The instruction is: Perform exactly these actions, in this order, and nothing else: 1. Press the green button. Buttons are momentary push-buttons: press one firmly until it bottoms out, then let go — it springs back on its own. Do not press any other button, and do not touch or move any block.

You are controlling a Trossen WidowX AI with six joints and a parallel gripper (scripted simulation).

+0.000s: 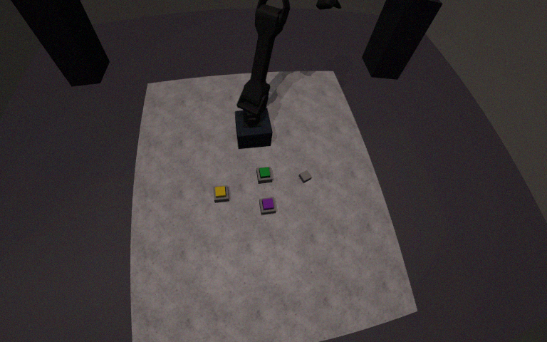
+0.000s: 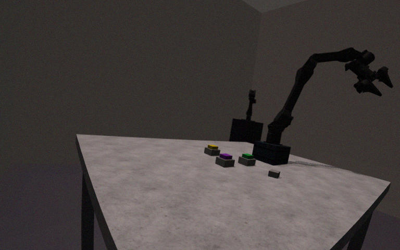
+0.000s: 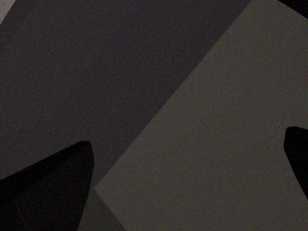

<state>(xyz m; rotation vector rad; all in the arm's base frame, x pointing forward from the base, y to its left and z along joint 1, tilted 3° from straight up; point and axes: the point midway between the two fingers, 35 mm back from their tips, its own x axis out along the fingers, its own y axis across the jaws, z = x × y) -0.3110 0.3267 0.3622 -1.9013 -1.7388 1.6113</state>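
The green button [image 1: 264, 172] [image 2: 247, 156] sits on a grey base on the table, just in front of the arm's base block [image 1: 253, 129] [image 2: 271, 152]. My gripper [image 2: 385, 90] is open and empty, raised high in the air far above and to the side of the table, well away from the button. In the top view only a small part of it [image 1: 328, 4] shows at the top edge. In the wrist view the two dark fingers stand far apart at the left and right edges [image 3: 187, 154], with only floor and wall between them.
A yellow button [image 1: 220, 191] [image 2: 212, 146] and a purple button [image 1: 267, 204] [image 2: 225, 156] stand near the green one. A small grey block [image 1: 305, 175] [image 2: 274, 173] lies to its side. Dark pillars [image 1: 397, 35] stand beyond the table [image 1: 241, 282].
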